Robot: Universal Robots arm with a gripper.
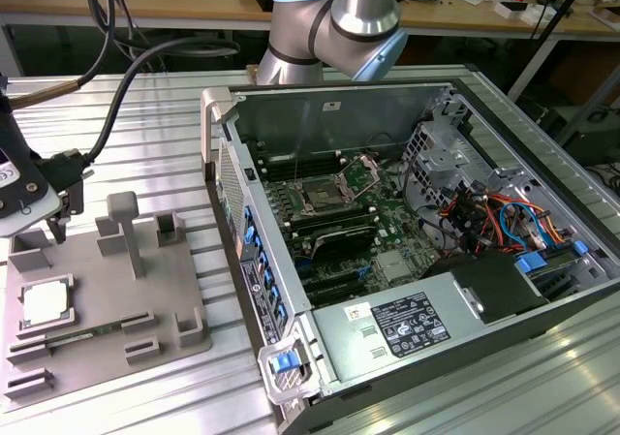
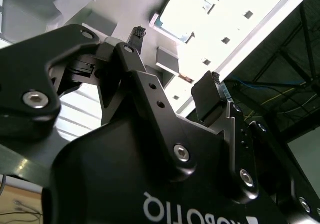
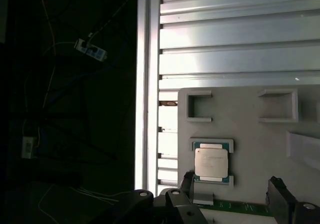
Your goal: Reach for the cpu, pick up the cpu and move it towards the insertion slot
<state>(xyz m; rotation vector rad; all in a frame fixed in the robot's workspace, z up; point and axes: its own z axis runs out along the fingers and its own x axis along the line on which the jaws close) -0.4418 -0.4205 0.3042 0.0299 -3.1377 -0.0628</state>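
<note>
fingers [image 2: 206, 98] spread, empty, near cpu [image 3: 211, 162] seated in grey fixture [image 3: 250, 124]; probably light, stiff, fragile; grip opposite edges.

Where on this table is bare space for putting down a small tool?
Bare ribbed metal table lies behind the grey plastic fixture, and again in front of the open computer case at the exterior view's right. Crowded: the fixture's posts and recesses, and the case's inside.

An edge crops the glare-washed cpu [image 2: 184, 12].
</note>
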